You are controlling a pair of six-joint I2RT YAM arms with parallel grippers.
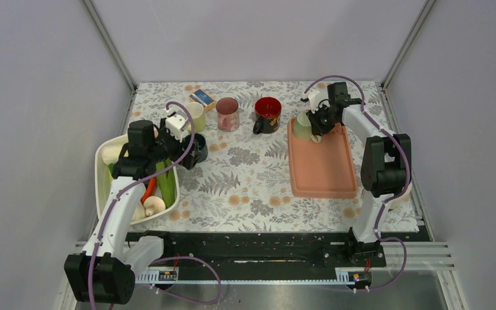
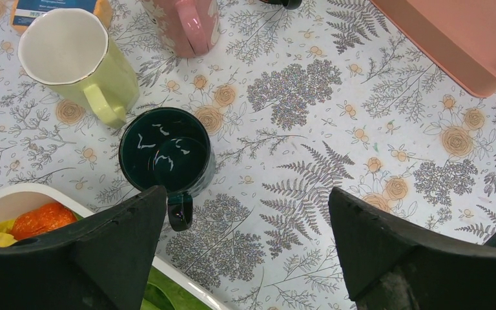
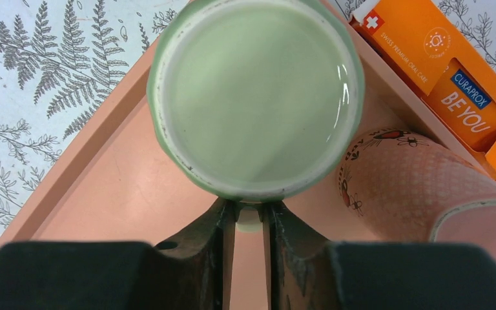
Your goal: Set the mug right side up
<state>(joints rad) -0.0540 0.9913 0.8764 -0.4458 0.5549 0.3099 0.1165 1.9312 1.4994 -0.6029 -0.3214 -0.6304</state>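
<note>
Green mug [image 3: 258, 97] sits base-up at the 11 o'clock corner of the pink tray [image 3: 123, 194], its handle clamped in the right gripper [image 3: 248, 223]. The left gripper [image 2: 247, 194] gapes over the floral-clothed worktop [image 1: 252, 181], walled in plain grey. A pink mug [image 3: 420, 187], at the green one's 4 o'clock, is cut off.

A robotics lab test cell is indicated by plain grey panels [image 1: 39, 97] framed with aluminium posts [image 1: 110, 46], a left arm [image 1: 113, 216] and a right arm [image 1: 381, 161] bolted to a black rail [image 1: 258, 248] at the bottom edge, purple cables [image 1: 336, 77] looped along them, and a floral tabletop [image 1: 245, 174].
</note>
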